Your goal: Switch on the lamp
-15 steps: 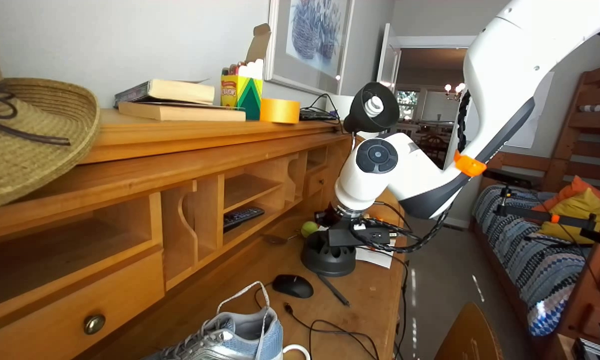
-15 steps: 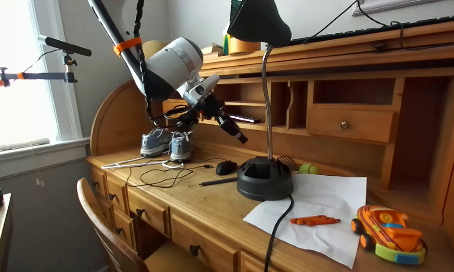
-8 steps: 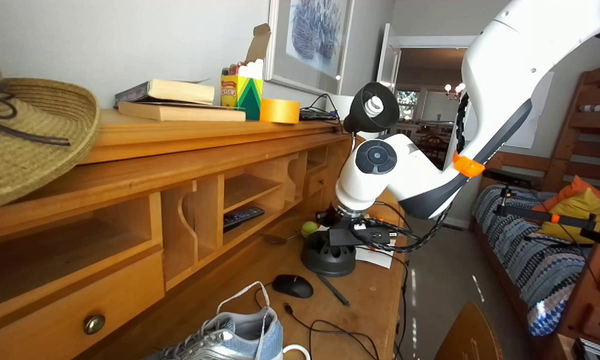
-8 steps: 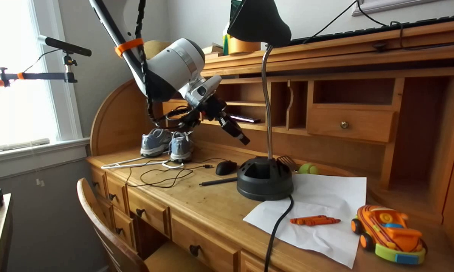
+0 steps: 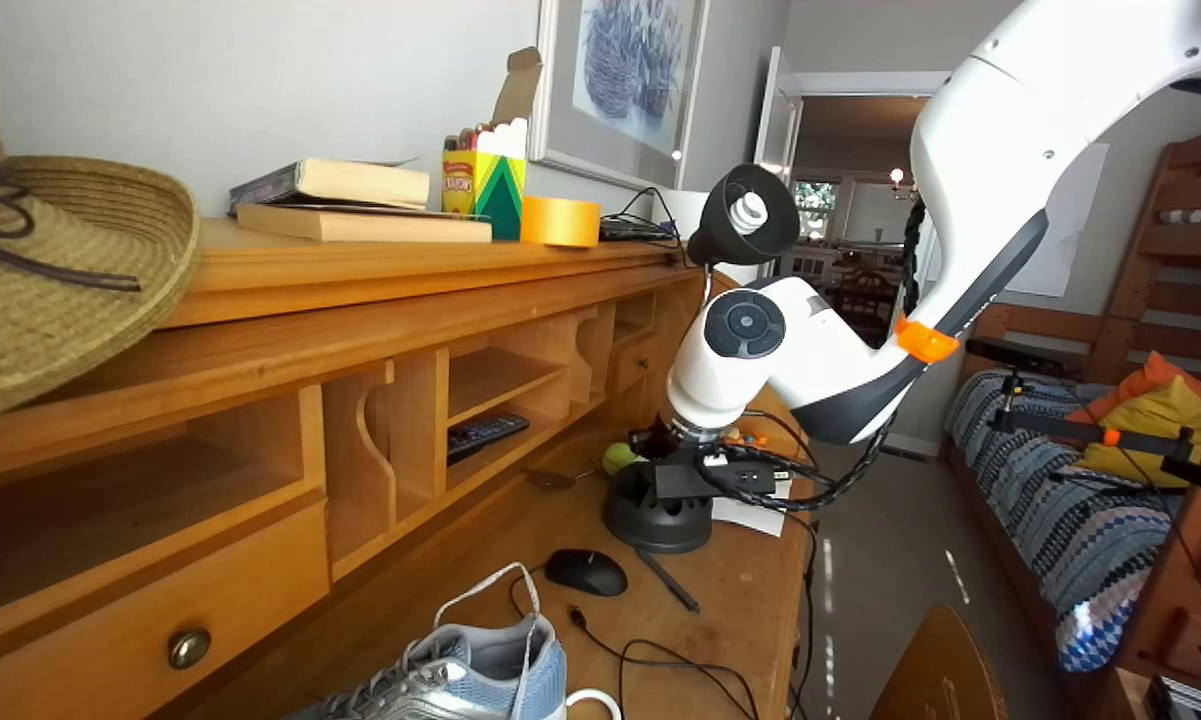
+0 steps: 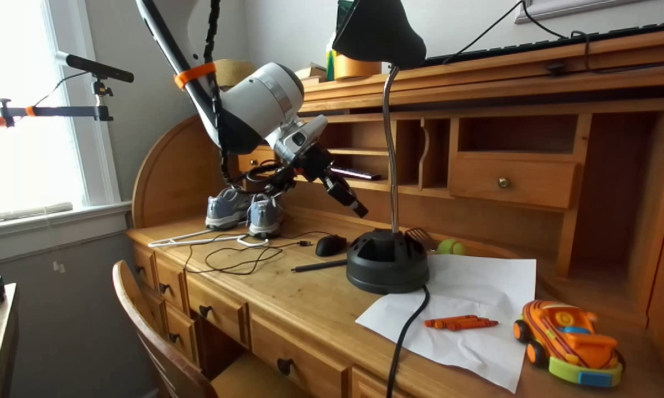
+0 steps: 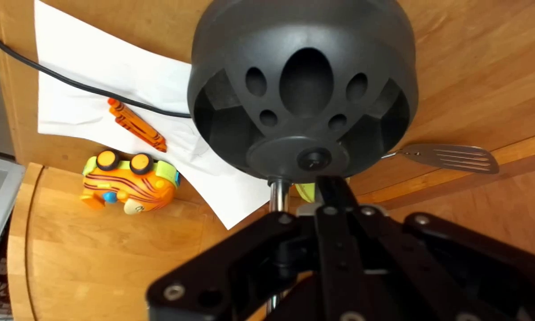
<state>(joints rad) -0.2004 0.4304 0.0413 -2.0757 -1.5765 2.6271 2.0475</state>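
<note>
The lamp (image 6: 387, 268) stands upright on the wooden desk (image 6: 304, 287). Its bent metal stem (image 6: 394, 199) rises from a round black base (image 7: 303, 26) to a dark shade (image 6: 381, 36), and an exterior view shows a white spiral bulb (image 5: 748, 212) inside. The robot arm (image 6: 254, 108) hangs over the desk, its gripper (image 6: 359, 209) tilted downward beside the stem and just above the base; in an exterior view a gap shows between it and the base. In the wrist view the fingers (image 7: 336, 196) are pressed together, and they point toward a round black knob (image 7: 314, 159) on top of the base. A black cord (image 7: 71, 82) leads from the base across a sheet of white paper (image 6: 495, 287), on which orange crayons (image 6: 461, 323) lie close together. A toy car (image 6: 572, 342) sits at the paper's edge. A tennis ball (image 6: 450, 247) and a slotted spatula (image 7: 450, 158) lie near the base, toward the back of the desk. A computer mouse (image 6: 330, 245) and a thin black stick (image 6: 319, 265) lie between the base and the sneakers (image 6: 265, 216).
</note>
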